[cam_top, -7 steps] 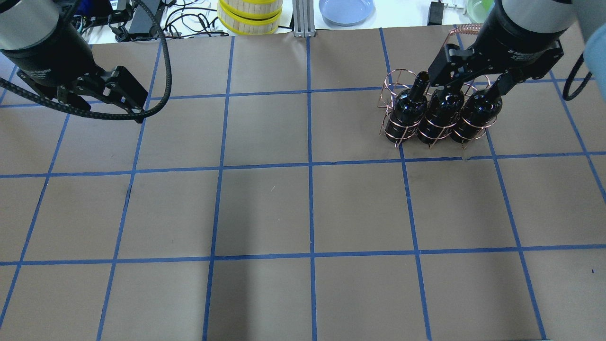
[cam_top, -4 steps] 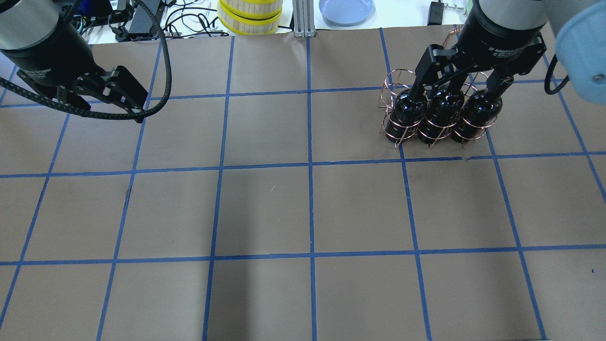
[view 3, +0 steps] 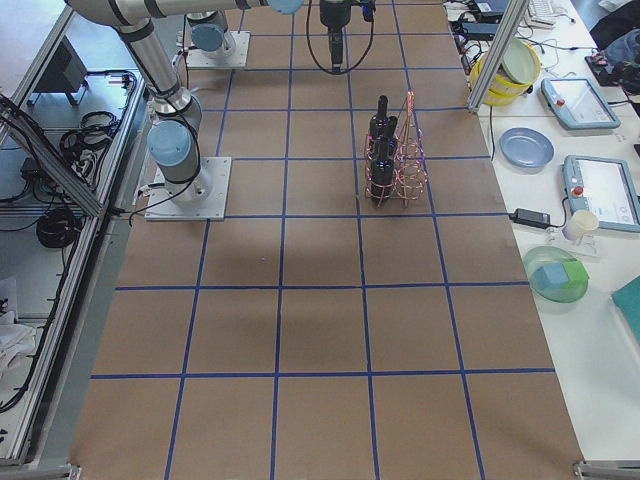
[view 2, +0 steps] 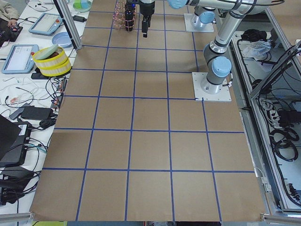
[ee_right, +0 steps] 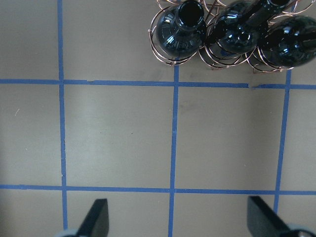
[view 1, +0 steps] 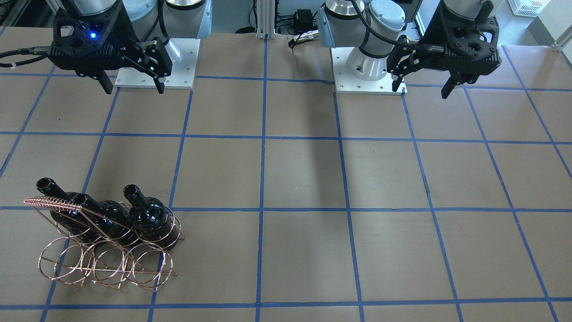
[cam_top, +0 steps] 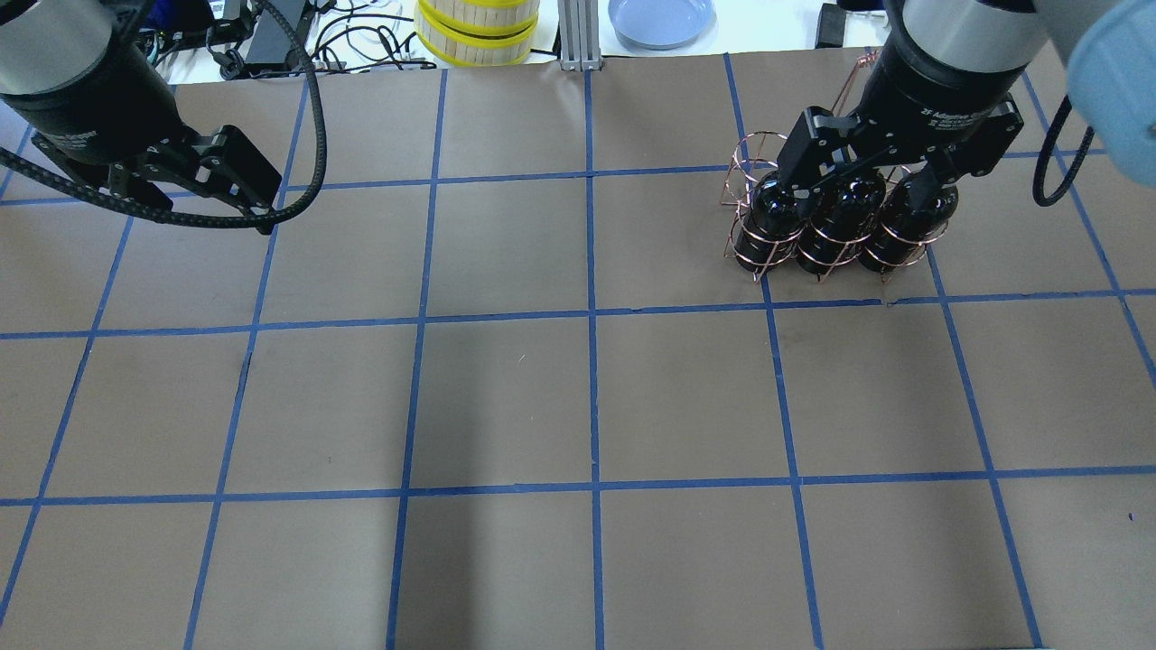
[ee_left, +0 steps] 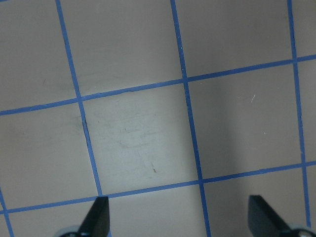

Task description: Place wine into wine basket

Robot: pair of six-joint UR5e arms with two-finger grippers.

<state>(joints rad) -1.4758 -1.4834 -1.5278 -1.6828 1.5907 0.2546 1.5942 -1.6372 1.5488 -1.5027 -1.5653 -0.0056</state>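
Broadly, the brown worktop (cam_top: 506, 397) with its blue tape grid carries the wine basket (view 1: 52, 204) on the robot's right side. Three wine bottles (view 1: 149, 218) stand upright, side by side, necks up, in the basket's row of rings nearer the robot. The right end effector (view 1: 134, 87) hangs raised just to the robot's side of them, fingers spread apart, touching no glass and gripping nothing. The left end effector (view 1: 421, 89) hovers well apart over the worktop, fingers likewise spread.
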